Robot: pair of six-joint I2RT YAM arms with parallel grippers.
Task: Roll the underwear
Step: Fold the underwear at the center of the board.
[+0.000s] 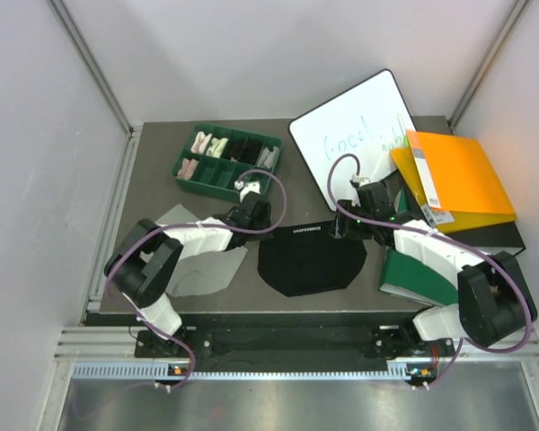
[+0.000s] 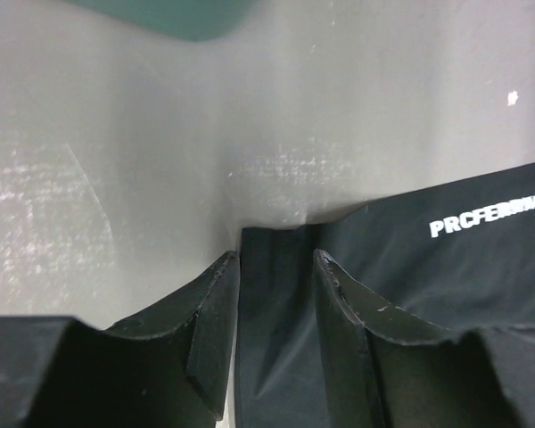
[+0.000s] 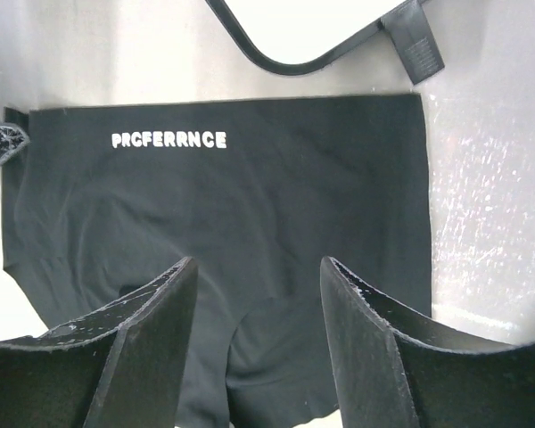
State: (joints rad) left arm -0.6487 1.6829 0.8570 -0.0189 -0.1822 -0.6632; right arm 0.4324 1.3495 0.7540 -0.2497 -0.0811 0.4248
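The black underwear (image 1: 310,260) lies spread flat at the table's middle, its waistband with pale lettering (image 3: 168,140) at the far side. My left gripper (image 1: 262,218) sits at the waistband's left corner. In the left wrist view its jaws (image 2: 276,259) stand apart, straddling the black underwear's (image 2: 410,267) corner edge without pinching it. My right gripper (image 1: 341,226) hovers at the waistband's right end, open wide (image 3: 259,263) over the black underwear (image 3: 276,178). The light grey underwear (image 1: 211,269) lies to the left, partly hidden under my left arm.
A green compartment tray (image 1: 184,171) holding small cloth rolls stands at the back left. A whiteboard (image 1: 355,126) leans at the back centre, with an orange folder (image 1: 458,175) to its right. A green binder (image 1: 422,274) lies under my right arm.
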